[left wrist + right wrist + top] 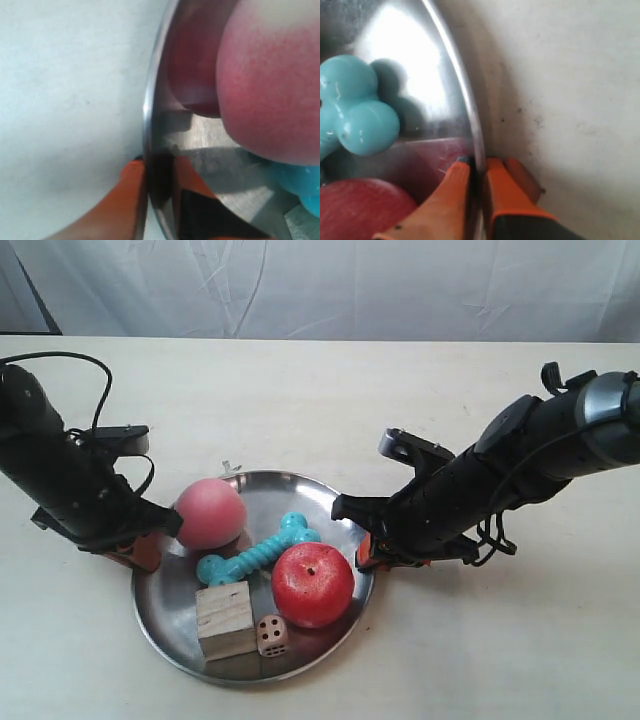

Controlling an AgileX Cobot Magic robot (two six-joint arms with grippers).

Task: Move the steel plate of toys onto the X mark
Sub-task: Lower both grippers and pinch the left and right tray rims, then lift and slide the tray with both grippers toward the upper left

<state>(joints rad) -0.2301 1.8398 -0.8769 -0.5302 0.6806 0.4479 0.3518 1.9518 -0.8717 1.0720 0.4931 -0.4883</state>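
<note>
The steel plate (pixel 300 490) lies on the pale table and carries the pink ball (pixel 210 512), red apple (pixel 313 584), teal bone (pixel 258 550), wooden cube (pixel 224 620) and tan die (pixel 271 634). My left gripper (pixel 143 548) is shut on the plate's rim (pixel 149 100) beside the ball (pixel 270 85), one orange finger inside and one outside (pixel 159 162). On the opposite side my right gripper (pixel 368 552) is shut on the rim (pixel 455 75) near the bone (pixel 355 110) and apple (pixel 360 210), pinching it (pixel 476 165). A tiny grey X mark (pixel 232 468) shows just beyond the plate's far rim.
A white cloth backdrop (pixel 330 285) hangs behind the table's far edge. A black cable (pixel 95 375) loops off the left arm. Bare tabletop (pixel 330 390) stretches beyond the plate and out to both sides.
</note>
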